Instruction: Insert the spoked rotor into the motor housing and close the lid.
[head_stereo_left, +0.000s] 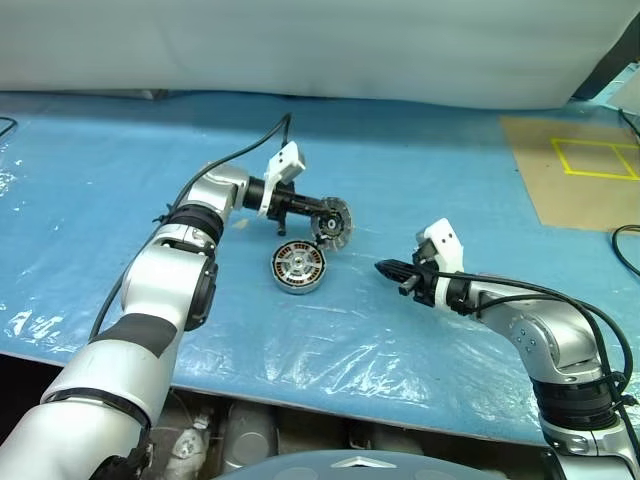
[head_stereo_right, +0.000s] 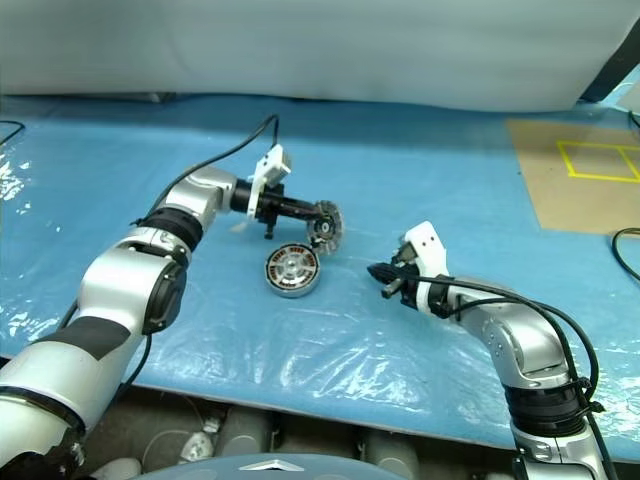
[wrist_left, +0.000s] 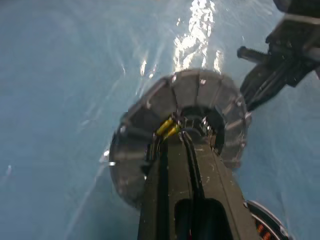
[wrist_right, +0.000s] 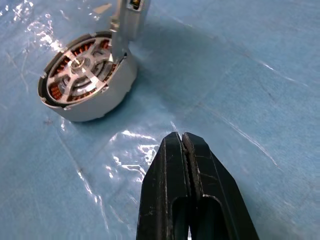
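Observation:
The motor housing (head_stereo_left: 299, 284) stands on the blue sheet, a silver can with copper windings. The spoked rotor (wrist_right: 80, 75) lies inside it, its spokes crossing the windings. Just behind and to the right of the housing, my left gripper (head_stereo_left: 322, 222) is shut on the lid (head_stereo_left: 340, 232), held on edge above the sheet. In the left wrist view the lid's (wrist_left: 150, 115) grey segmented rim faces the camera, and the fingers pinch it near its black centre. My right gripper (head_stereo_left: 390, 270) hovers right of the housing, shut and empty, pointing toward it.
A brown board (head_stereo_left: 580, 170) with a yellow tape square lies at the far right. A black cable (head_stereo_left: 235, 155) trails from my left wrist. The sheet's front edge (head_stereo_left: 300, 395) runs well in front of the housing. White padding (head_stereo_left: 300, 45) closes off the back.

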